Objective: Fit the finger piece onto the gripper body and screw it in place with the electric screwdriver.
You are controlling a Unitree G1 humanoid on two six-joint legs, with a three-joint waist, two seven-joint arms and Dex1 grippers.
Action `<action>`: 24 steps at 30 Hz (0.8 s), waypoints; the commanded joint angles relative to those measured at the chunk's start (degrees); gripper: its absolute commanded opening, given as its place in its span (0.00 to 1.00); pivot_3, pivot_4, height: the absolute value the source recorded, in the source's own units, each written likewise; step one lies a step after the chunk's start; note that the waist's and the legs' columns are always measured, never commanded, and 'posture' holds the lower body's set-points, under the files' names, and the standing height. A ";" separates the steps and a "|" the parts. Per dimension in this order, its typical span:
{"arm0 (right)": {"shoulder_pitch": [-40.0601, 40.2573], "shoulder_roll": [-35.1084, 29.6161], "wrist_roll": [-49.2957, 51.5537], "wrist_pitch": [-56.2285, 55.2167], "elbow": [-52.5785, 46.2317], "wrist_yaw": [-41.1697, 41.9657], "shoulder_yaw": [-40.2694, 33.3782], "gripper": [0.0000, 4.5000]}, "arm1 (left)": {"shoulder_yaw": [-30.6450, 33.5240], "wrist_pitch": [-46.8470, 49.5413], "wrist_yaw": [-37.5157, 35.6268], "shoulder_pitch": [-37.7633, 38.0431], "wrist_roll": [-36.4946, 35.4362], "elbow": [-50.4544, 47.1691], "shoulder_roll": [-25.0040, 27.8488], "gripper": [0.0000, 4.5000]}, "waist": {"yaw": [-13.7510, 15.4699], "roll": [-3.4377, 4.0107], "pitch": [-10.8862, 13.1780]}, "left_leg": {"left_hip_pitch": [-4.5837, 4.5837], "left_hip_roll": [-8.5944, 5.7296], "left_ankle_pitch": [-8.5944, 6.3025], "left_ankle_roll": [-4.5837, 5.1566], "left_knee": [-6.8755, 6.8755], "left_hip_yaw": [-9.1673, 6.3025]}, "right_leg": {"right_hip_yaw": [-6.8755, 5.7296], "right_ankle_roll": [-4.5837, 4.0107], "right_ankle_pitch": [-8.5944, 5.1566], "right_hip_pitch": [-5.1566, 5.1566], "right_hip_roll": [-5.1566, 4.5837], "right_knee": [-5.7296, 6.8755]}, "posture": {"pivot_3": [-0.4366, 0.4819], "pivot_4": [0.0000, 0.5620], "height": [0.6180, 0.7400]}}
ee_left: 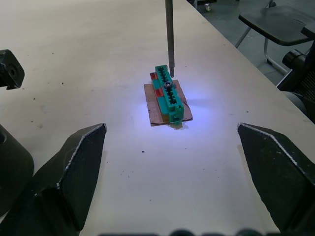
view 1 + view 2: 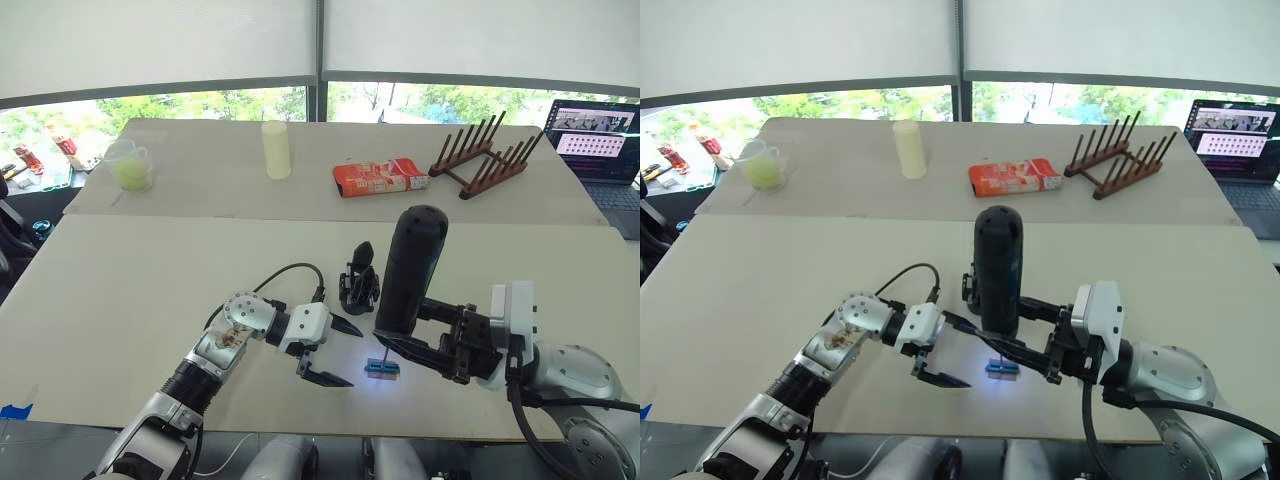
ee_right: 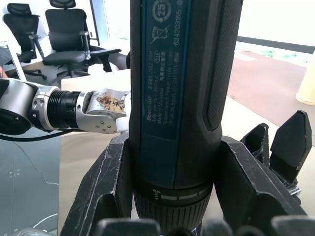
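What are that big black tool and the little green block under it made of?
The screwdriver looks like matte black and dark-blue plastic with a textured, perhaps rubbery grip; its thin bit looks like dull grey metal. The green block looks like moulded plastic with small metal screws.

Clutter around my work spot on the counter [image 2: 120,290]

A small green-and-brown terminal block [image 1: 167,96] lies just ahead of my left end effector, lit by a bluish glow. Well beyond both end effectors, along the far side, stand a clear measuring cup [image 2: 130,165] with yellow-green contents, a pale yellow cylinder [image 2: 276,150], a red packet [image 2: 380,177] lying flat, and a brown wooden rack [image 2: 480,158]. Farther off on my right end effector's side sits an open laptop [image 2: 600,140].
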 commanded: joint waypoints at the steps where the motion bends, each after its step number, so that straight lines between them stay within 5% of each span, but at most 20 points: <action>1: -0.84 0.28 0.54 -2.71 -1.36 -0.01 -1.75 0.43 | 0.12 -1.00 0.22 -0.83 -0.26 -0.67 -0.24 1.00 | 0.00 0.00 0.00 | 0.00 0.00 0.00 0.00 0.00 0.00 | 0.00 0.00 0.00 0.00 0.00 0.00 | 0.48 0.27 1.00; 24: -1.35 0.26 0.52 -1.45 -1.73 -0.33 -0.81 0.43 | 0.35 -1.05 0.51 -1.18 -0.37 -0.30 -0.46 1.00 | 0.00 0.00 0.00 | 0.00 0.00 0.00 0.00 0.00 0.00 | 0.00 0.00 0.00 0.00 0.00 0.00 | 0.48 0.27 1.00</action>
